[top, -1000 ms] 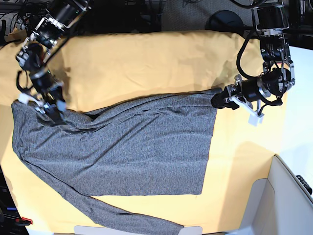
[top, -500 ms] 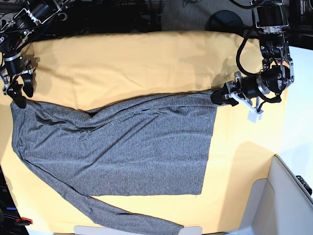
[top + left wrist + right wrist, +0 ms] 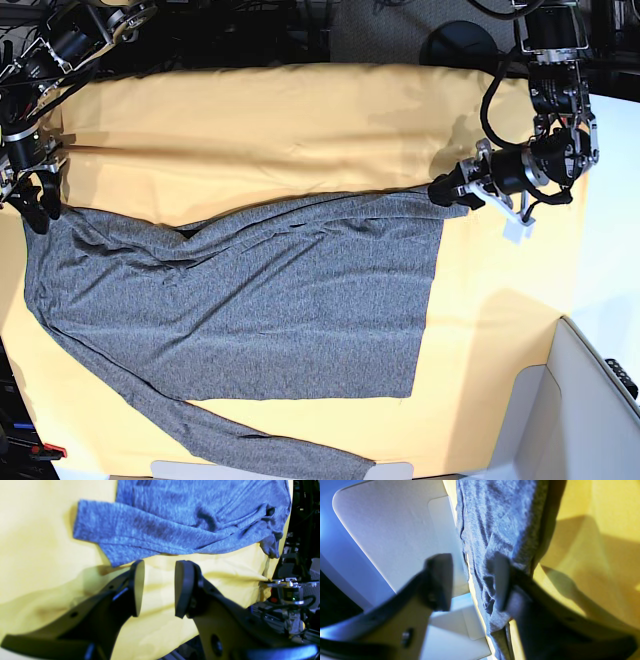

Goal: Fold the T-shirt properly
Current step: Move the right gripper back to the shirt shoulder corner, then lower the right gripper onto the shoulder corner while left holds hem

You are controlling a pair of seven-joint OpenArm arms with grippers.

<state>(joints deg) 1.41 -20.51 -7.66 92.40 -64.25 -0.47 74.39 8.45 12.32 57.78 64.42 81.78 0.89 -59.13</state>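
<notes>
The dark grey T-shirt (image 3: 250, 300) lies spread flat on the yellow-orange cloth (image 3: 300, 120), with one long sleeve trailing toward the front edge. My left gripper (image 3: 438, 192) sits low at the shirt's upper right corner. In the left wrist view that gripper (image 3: 156, 587) is open, with only yellow cloth between its pads and the T-shirt (image 3: 175, 517) corner just beyond the tips. My right gripper (image 3: 35, 205) hangs at the shirt's far left upper edge. Seen from the right wrist, its blurred jaws (image 3: 472, 582) stand apart over the T-shirt's (image 3: 495, 517) rumpled edge.
A white panel (image 3: 280, 470) lies at the table's front edge, also seen as the white panel (image 3: 395, 530) in the right wrist view. A white bin wall (image 3: 590, 400) stands at the front right. Dark equipment and cables (image 3: 380, 25) line the back.
My right arm moved away from the shirt's shoulder and swung out to its left edge, and its jaws have narrowed. My left gripper crept slightly toward the shirt's upper right corner.
</notes>
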